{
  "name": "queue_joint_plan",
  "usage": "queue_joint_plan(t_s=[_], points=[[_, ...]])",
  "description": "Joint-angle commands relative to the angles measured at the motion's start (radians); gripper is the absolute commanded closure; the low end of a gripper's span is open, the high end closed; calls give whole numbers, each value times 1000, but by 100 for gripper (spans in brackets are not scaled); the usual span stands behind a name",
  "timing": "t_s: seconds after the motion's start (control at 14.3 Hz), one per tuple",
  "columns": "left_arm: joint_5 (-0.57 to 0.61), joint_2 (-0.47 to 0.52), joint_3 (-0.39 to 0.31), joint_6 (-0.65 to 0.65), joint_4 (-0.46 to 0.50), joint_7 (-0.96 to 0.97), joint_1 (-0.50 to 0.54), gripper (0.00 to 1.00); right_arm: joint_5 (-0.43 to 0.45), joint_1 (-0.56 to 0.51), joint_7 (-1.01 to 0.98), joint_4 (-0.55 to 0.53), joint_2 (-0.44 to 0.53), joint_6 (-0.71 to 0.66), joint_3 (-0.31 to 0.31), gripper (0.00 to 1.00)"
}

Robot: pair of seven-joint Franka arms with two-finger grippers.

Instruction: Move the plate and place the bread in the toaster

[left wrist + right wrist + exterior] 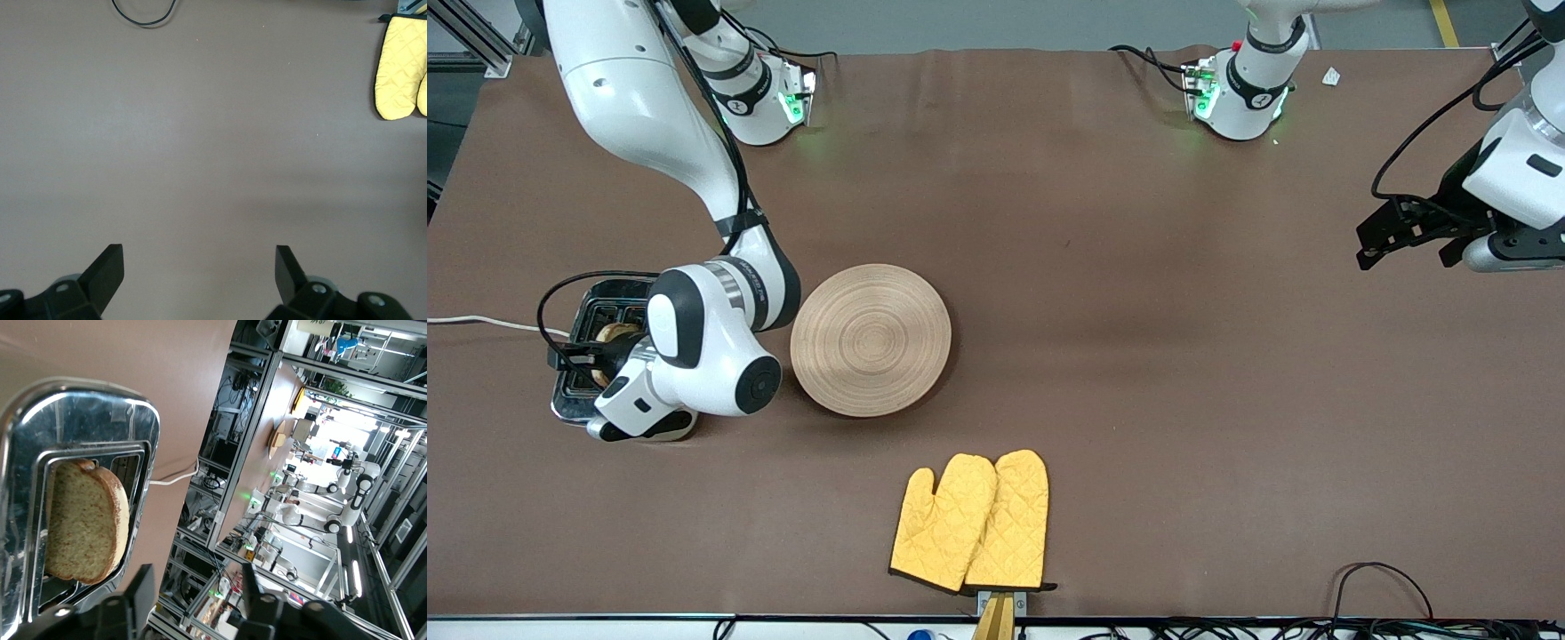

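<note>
**Bread in the slot, jaws parted beside it**

The right gripper [193, 597] hangs just over the toaster [100, 420], its two dark fingers standing apart with nothing between them; the slice sits off to one side of the gap and no pad touches it. In the front view this gripper [580, 360] shows as a dark clamp above the chrome top, largely covered by the arm's own wrist. The left gripper [199, 270] waits over bare table at the left arm's end, jaws spread wide and holding nothing.

The bread [87, 520] stands on edge in one slot of the toaster, much of its speckled face still above the chrome, so it looks lodged rather than sunk. Its flat faces run along the slot, and its long axis rises out of the slot toward the rounded crust end. From the front camera only a tan sliver of the bread [614, 333] shows in the toaster [578, 400].

The plate [870, 340] lies flat on the table just beside the toaster, toward the left arm's end, with nothing on it. A pair of yellow oven mitts [971, 522] lies nearer the front camera.

As a judgement, the plate looks already placed and the bread is delivered to its slot. What may remain is seating the slice lower and clearing the arm away.
</note>
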State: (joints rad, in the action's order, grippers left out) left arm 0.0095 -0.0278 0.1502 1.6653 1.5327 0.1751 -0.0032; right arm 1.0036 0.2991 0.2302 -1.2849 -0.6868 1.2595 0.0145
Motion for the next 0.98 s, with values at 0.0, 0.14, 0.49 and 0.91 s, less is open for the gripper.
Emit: queue_joint_plan(t_s=[0.0, 0.14, 0.49, 0.91], points=[[-17, 0, -5, -16, -13, -11, 0, 0, -51, 23, 9, 68, 23, -6, 15, 0], [-17, 0, -5, -16, -13, -11, 0, 0, -216, 11, 6, 157, 50, -17, 13, 0], [-17, 0, -5, -16, -13, -11, 0, 0, -618, -136, 9, 179, 267, -55, -1, 0], [-16, -1, -5, -16, -13, -11, 0, 0, -922, -351, -3, 63, 544, -22, 2, 0]])
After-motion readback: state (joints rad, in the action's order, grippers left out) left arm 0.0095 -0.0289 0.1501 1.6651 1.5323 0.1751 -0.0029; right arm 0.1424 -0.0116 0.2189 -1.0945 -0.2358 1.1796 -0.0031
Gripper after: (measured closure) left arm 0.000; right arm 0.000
